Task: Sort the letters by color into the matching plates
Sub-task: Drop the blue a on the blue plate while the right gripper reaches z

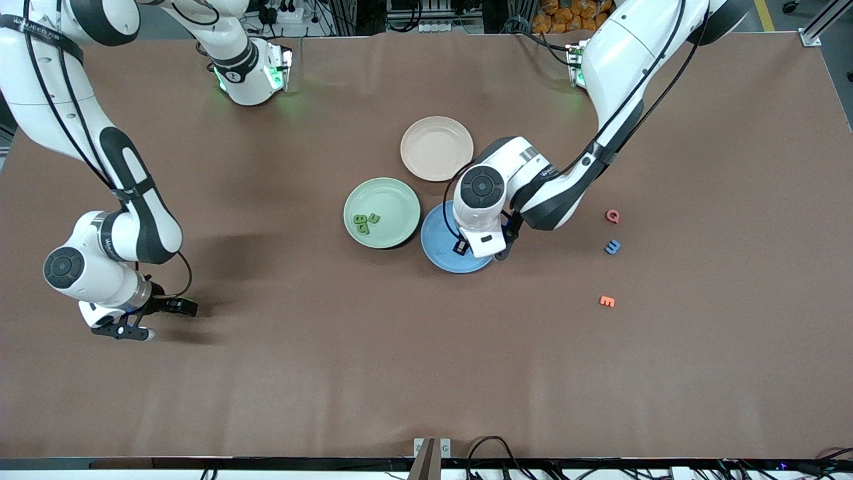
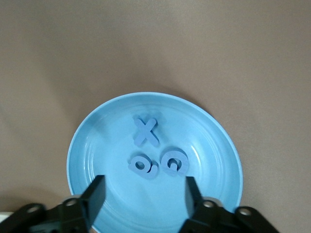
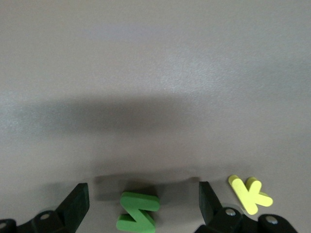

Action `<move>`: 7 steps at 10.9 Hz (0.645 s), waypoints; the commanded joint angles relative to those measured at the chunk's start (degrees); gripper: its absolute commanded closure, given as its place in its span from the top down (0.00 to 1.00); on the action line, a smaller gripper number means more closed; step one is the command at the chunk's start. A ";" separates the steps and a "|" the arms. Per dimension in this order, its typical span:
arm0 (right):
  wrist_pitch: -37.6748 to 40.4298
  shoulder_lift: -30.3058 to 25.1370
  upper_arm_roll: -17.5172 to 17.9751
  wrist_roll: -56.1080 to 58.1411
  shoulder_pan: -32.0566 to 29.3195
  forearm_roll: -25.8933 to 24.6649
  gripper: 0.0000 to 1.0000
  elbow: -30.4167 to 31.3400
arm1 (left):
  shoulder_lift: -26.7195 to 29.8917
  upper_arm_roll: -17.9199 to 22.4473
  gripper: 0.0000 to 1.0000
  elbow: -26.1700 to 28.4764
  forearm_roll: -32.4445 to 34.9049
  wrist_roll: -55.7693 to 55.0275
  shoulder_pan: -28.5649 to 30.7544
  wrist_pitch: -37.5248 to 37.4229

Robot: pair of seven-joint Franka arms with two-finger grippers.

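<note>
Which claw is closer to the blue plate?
The left claw. It hangs open right over the blue plate, which holds three blue letters. The right claw is open, low at the right arm's end of the table.

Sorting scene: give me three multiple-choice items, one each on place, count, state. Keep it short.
1. The left gripper is over:
A. beige-pink plate
B. blue plate
C. bare table

2. Blue letters in the blue plate:
A. one
B. three
C. five

3. The right gripper is:
A. open, with the green letter between its fingers
B. shut on a yellow letter
C. holding a plate

Key: B, the left wrist view looks down into it; B, an X and two round letters lie there; A, the fingers stand apart.
</note>
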State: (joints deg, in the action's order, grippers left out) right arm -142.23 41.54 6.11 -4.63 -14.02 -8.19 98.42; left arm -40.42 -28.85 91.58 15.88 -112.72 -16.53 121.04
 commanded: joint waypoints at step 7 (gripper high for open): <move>-3.14 -3.22 1.01 0.67 -1.35 -0.16 1.00 6.79 | 5.34 0.46 1.00 -0.70 -0.68 22.68 7.46 -3.08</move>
State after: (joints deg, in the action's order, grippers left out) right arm -144.75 40.56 6.20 -4.63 -14.06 -8.19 102.07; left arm -38.53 -28.36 89.77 15.88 -98.85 -12.88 120.92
